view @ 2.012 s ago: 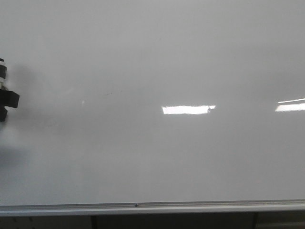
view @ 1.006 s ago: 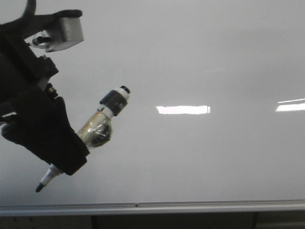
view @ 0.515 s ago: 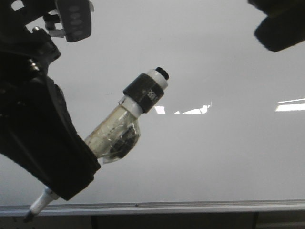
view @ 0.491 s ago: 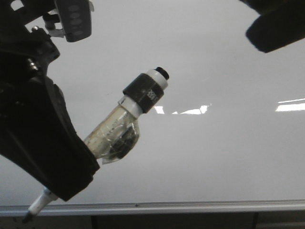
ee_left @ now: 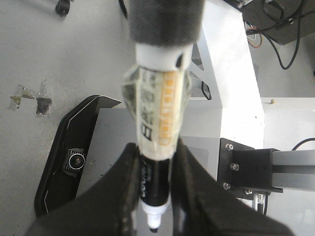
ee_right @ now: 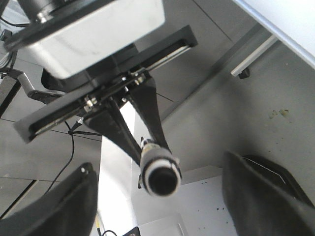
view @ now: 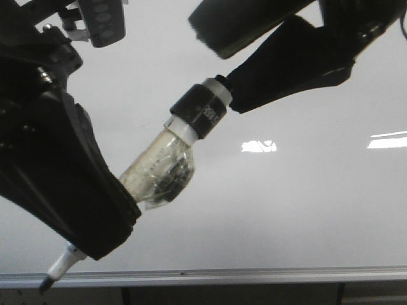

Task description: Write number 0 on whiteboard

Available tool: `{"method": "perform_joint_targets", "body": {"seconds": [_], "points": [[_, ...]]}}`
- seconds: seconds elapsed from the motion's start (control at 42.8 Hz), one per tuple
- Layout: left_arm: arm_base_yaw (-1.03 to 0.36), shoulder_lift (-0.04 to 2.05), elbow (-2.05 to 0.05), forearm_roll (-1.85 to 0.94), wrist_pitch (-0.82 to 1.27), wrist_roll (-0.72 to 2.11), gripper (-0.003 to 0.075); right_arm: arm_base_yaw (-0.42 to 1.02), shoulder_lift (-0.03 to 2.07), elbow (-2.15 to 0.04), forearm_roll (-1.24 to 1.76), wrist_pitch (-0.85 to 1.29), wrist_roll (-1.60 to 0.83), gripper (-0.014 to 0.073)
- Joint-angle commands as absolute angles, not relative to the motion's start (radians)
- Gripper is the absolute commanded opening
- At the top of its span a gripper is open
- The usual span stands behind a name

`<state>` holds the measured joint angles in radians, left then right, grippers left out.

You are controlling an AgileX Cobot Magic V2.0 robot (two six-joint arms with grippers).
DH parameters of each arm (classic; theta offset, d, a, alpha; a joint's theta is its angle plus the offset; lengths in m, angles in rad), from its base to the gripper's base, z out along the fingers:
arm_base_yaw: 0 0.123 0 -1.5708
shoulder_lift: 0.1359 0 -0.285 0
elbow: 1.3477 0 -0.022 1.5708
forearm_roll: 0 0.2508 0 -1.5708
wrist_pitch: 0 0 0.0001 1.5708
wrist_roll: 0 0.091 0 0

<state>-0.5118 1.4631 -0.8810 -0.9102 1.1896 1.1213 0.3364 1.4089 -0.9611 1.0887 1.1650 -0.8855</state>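
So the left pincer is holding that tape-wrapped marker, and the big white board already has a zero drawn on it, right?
Not quite. The left pincer does hold the tape-wrapped black-and-white marker, but the front view shows the large glossy white whiteboard without any drawn mark; only bright light reflections show on it.

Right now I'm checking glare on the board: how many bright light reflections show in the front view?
2: one small bright patch mid-board, one bright streak at the right edge. The black arms may hide others.
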Motion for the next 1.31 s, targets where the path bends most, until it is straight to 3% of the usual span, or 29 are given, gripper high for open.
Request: {"method": "perform_joint_targets", "body": {"seconds": [0.0, 0.187, 0.281, 0.374, 0.538, 0.632, 0.842, 0.959, 1.17, 1.216, 1.287], "points": [[-0.520, 1.429, -0.910, -0.977, 1.264, 1.123, -0.0013, 0.370, 1.420, -1.002, 1.160, 1.168, -0.903, 0.0552], [-0.520, 1.429, -0.910, -0.979, 1.264, 1.123, -0.0013, 0.426, 1.455, -1.003, 1.160, 1.172, -0.903, 0.0547], [-0.520, 1.429, -0.910, -0.979, 1.264, 1.123, -0.0013, 0.431, 1.463, -1.003, 1.160, 1.172, -0.903, 0.0503], [-0.520, 1.429, -0.910, -0.979, 1.264, 1.123, -0.0013, 0.431, 1.463, -1.003, 1.158, 1.177, -0.903, 0.0388], [-0.520, 1.429, -0.910, -0.979, 1.257, 1.123, -0.0013, 0.431, 1.463, -1.003, 1.144, 1.222, -0.903, 0.0073], [-0.520, 1.429, -0.910, -0.979, 1.257, 1.124, -0.0013, 0.431, 1.463, -1.003, 1.125, 1.244, -0.904, -0.0061], [-0.520, 1.429, -0.910, -0.989, 1.255, 1.124, 0.0006, 0.430, 1.463, -1.004, 1.121, 1.249, -0.921, -0.0069], [-0.520, 1.429, -0.910, -1.007, 1.257, 1.124, 0.0134, 0.430, 1.463, -1.004, 1.119, 1.246, -0.925, -0.0069], [-0.520, 1.429, -0.910, -1.009, 1.208, 1.124, 0.0568, 0.430, 1.419, -1.004, 1.067, 1.186, -0.916, -0.0067], [-0.520, 1.429, -0.910, -1.009, 1.195, 1.124, 0.0633, 0.430, 1.404, -1.004, 1.052, 1.170, -0.902, -0.0067], [-0.520, 1.429, -0.910, -1.009, 1.182, 1.124, 0.0671, 0.430, 1.373, -0.998, 1.025, 1.147, -0.882, -0.0067]]}}
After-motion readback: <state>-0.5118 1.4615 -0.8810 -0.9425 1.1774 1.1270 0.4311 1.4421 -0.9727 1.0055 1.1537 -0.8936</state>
